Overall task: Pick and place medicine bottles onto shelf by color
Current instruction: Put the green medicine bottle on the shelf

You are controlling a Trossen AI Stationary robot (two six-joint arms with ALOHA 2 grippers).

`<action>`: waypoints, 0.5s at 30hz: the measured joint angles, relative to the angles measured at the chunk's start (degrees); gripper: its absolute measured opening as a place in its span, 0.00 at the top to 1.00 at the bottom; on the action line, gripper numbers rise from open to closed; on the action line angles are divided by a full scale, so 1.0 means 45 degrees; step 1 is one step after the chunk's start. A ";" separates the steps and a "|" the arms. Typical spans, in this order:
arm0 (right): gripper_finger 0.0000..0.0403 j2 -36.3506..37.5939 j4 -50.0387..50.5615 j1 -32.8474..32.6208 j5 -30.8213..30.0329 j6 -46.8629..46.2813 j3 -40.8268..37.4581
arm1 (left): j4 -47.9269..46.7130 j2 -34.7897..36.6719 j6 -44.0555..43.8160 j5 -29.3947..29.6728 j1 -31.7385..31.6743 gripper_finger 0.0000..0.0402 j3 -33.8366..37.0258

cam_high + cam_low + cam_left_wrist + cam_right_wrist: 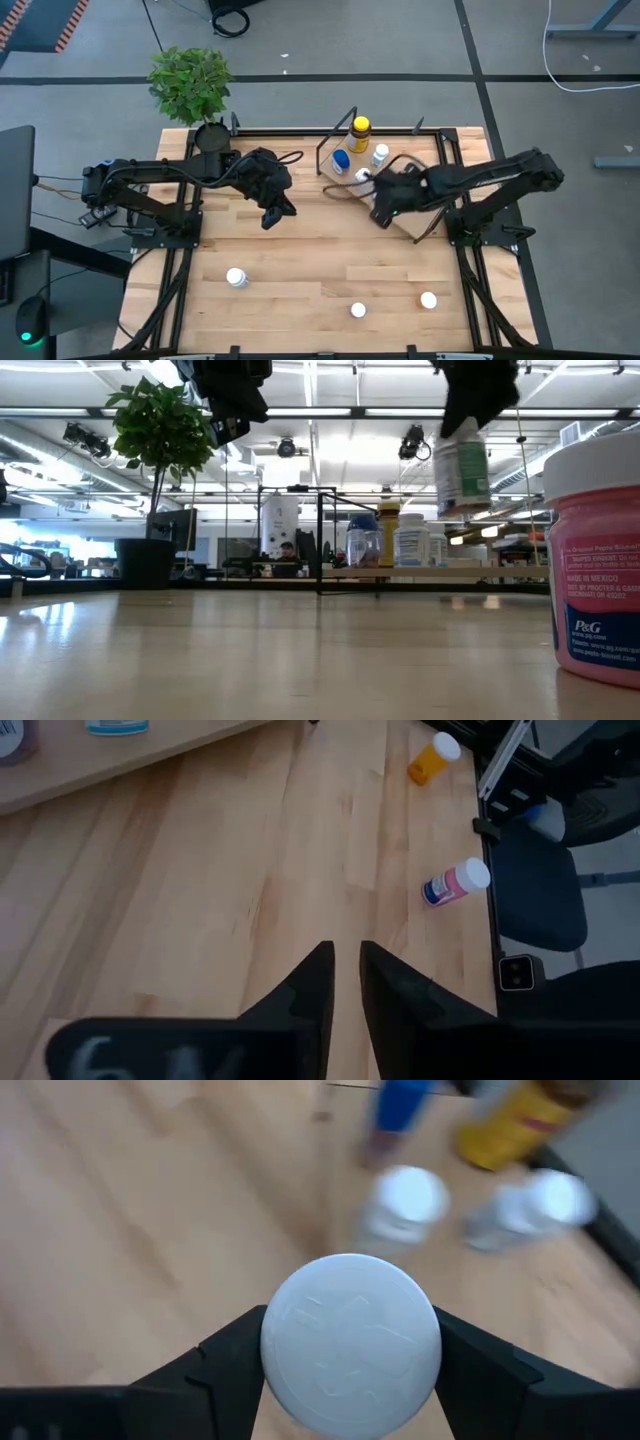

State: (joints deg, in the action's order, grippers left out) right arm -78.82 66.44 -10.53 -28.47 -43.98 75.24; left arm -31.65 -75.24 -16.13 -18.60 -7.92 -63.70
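Observation:
My right gripper [385, 207] hangs over the near part of the light-wood shelf [408, 224], shut on a white-capped bottle with a green label [462, 465]. Four bottles stand on the shelf: a yellow-capped amber one [360, 131], a blue-capped one [341, 160] and two white ones [380, 152] [362, 175]. My left gripper [276, 211] hovers above bare tabletop left of the shelf, its fingers [318, 982] almost together and holding nothing. Three white-capped bottles stand upright near the table's near edge [236, 277] [358, 310] [428, 299]. My right gripper pinches the bottle at its top, one finger [225, 1370] on each side just under the white cap [350, 1342]. The fingers come from above, pointing down. The bottle hangs upright below them, lifted clear of the shelf board [420, 572].
A potted plant [192, 82] stands at the table's far left corner. The shelf's black wire frame [338, 130] rises at its far side. A pink bottle [598, 560] stands close to the low camera. There is open tabletop between the two grippers and the near bottles.

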 joint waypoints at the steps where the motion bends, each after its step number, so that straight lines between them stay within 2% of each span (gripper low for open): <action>1: 0.38 0.0188 0.0444 0.0140 -0.0248 -0.0281 0.0000 | 0.0003 0.0000 0.0013 0.0000 0.0000 0.85 0.0000; 6: 0.38 0.1297 0.1844 0.0939 -0.1451 -0.2375 -0.0631 | 0.0019 0.0000 0.0028 0.0001 0.0000 0.87 0.0000; 11: 0.38 0.3185 0.1462 0.1650 -0.1454 -0.5536 -0.3298 | 0.0023 0.0000 -0.0028 0.0006 0.0000 0.87 0.0000; 15: 0.38 0.4381 0.0660 0.1889 -0.1447 -0.6184 -0.4806 | 0.0018 0.0000 -0.0277 0.0006 0.0010 0.85 0.0000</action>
State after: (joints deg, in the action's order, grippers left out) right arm -59.10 69.41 -2.03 -34.98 -71.81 53.61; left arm -31.57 -75.24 -17.38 -18.57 -7.88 -63.70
